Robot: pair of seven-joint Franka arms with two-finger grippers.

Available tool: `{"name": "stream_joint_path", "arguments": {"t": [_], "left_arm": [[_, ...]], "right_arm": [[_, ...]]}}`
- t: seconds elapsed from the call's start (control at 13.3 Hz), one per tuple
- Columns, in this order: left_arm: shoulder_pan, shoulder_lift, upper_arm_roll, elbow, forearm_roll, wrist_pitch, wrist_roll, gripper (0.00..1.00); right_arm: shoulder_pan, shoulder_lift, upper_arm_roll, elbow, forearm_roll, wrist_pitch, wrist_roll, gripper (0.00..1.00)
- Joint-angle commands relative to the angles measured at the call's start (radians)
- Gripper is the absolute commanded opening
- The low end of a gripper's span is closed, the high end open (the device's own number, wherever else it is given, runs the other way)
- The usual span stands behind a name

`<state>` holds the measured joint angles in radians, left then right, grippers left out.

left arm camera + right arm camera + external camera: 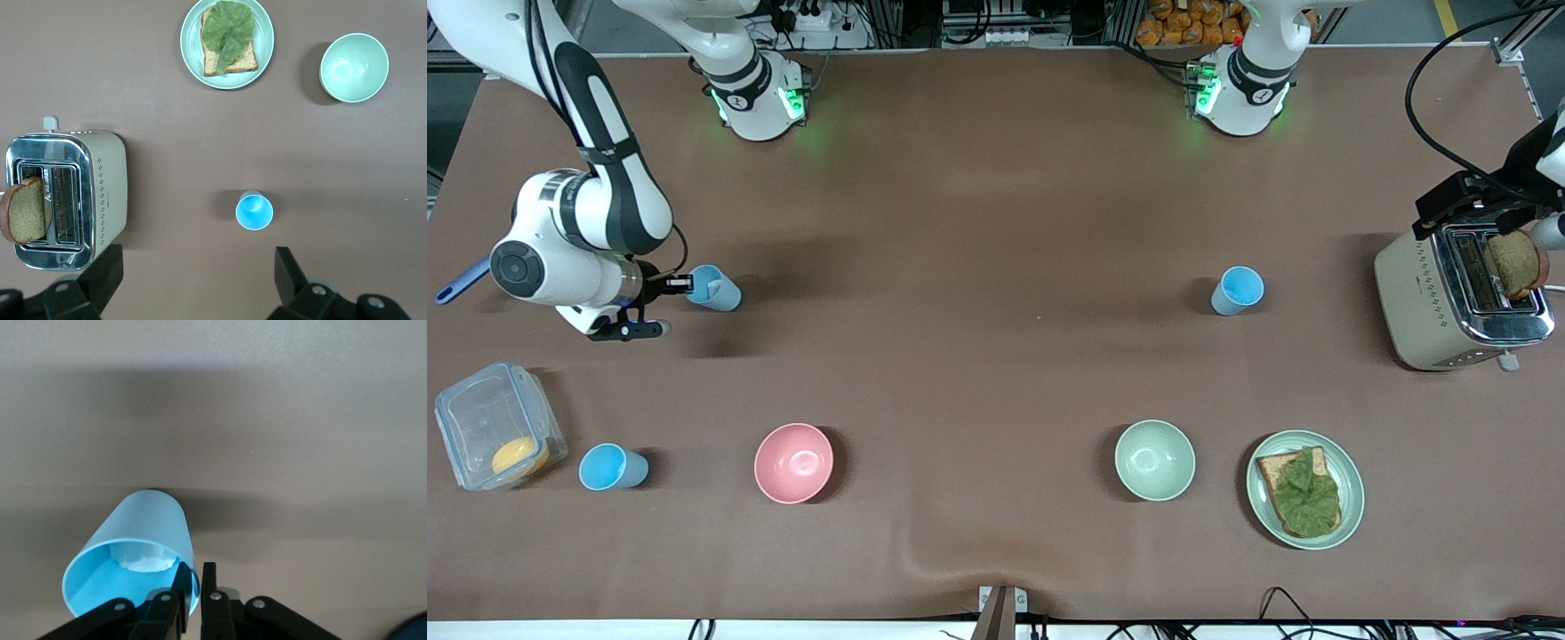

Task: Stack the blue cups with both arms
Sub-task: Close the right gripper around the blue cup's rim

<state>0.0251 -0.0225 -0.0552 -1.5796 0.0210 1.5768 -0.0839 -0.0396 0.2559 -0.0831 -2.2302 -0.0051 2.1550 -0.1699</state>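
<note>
Three blue cups show in the front view. My right gripper (679,284) is shut on the rim of one blue cup (715,288), one finger inside and one outside; the cup is tilted, and it also shows in the right wrist view (137,547) with the gripper (197,587). A second blue cup (1237,291) stands upright toward the left arm's end; it shows in the left wrist view (254,211). My left gripper (1476,209) (199,280) is open and empty, high over the table beside the toaster. A third blue cup (612,468) stands beside the clear box.
A toaster (1449,302) holds a bread slice (1513,263). A green plate (1352,480) carries bread with lettuce. A pale green bowl (1154,460) and a pink bowl (793,462) stand nearer the camera. A clear box (489,427) is at the right arm's end.
</note>
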Motion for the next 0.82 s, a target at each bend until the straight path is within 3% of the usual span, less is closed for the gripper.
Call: {"name": "stream_joint_path", "arguments": {"t": [0.0, 0.3, 0.45, 0.75], "left_arm": [[0.006, -0.001, 0.000, 0.010, -0.021, -0.015, 0.009, 1.00], [0.007, -0.001, 0.000, 0.010, -0.020, -0.015, 0.010, 1.00], [0.007, -0.001, 0.000, 0.010, -0.019, -0.015, 0.009, 1.00], [0.013, 0.001, 0.000, 0.010, -0.020, -0.015, 0.009, 1.00]], "right_arm": [[0.014, 0.006, -0.004, -0.009, 0.037, 0.003, -0.003, 0.00], [0.038, 0.010, -0.004, 0.023, 0.086, -0.067, 0.006, 0.00], [0.069, 0.010, -0.006, 0.085, 0.170, -0.156, 0.009, 0.00], [0.261, 0.011, -0.006, 0.197, 0.228, -0.202, 0.235, 0.00]]}}
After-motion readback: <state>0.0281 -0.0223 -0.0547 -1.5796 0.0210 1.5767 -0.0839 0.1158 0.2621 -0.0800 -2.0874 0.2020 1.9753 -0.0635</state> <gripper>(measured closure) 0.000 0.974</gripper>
